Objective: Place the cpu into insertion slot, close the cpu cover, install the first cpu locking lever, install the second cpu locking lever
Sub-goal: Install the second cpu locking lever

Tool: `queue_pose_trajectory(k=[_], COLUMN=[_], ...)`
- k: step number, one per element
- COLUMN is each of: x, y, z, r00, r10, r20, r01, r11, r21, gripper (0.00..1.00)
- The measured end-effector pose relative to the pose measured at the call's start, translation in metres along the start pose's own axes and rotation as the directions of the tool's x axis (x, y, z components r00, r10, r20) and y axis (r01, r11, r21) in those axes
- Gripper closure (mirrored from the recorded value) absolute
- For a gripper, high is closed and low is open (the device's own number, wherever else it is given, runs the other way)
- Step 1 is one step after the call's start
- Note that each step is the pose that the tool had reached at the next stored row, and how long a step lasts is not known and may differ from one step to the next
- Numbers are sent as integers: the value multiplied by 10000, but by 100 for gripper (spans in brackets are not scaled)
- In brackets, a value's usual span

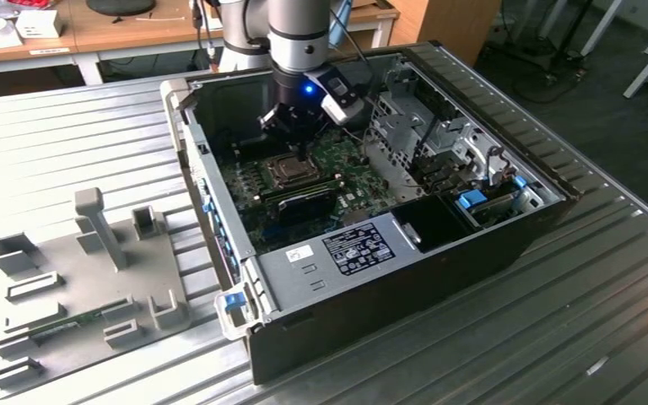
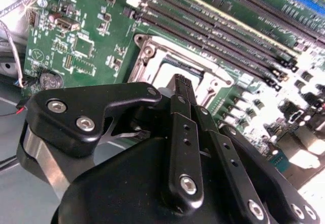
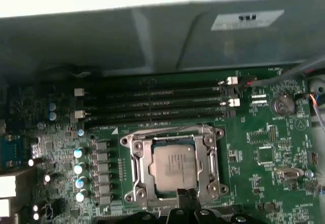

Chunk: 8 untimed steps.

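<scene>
The black gripper point(image 2: 180, 89), fingers pressed together, hovers just over the silver-rimmed insertion slot point(image 2: 152, 56); long black memory slots point(image 2: 218, 36) run beside it.

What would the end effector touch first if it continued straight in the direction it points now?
Probably the cpu cover lying closed over the cpu; the end effector hangs right above that socket's edge, though depth is uncertain.

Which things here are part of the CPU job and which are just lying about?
Part of the job:
cpu, seated in the insertion slot
cpu cover, closed around it
hand, tips at the socket's edge

Just lying about:
memory slots
grey fixture tray on the table
drive cage
</scene>
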<state>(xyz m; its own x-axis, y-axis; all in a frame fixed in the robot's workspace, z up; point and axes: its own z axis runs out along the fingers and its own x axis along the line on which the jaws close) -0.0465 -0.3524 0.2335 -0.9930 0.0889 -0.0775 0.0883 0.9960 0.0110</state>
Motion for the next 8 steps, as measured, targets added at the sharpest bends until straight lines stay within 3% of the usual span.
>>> queue_pose_trajectory(k=[8], x=[-12], y=[-141], z=[-1], r00=[10000], r10=[0], r20=[0], r01=[0], r11=[10000], r21=[1], gripper=[89])
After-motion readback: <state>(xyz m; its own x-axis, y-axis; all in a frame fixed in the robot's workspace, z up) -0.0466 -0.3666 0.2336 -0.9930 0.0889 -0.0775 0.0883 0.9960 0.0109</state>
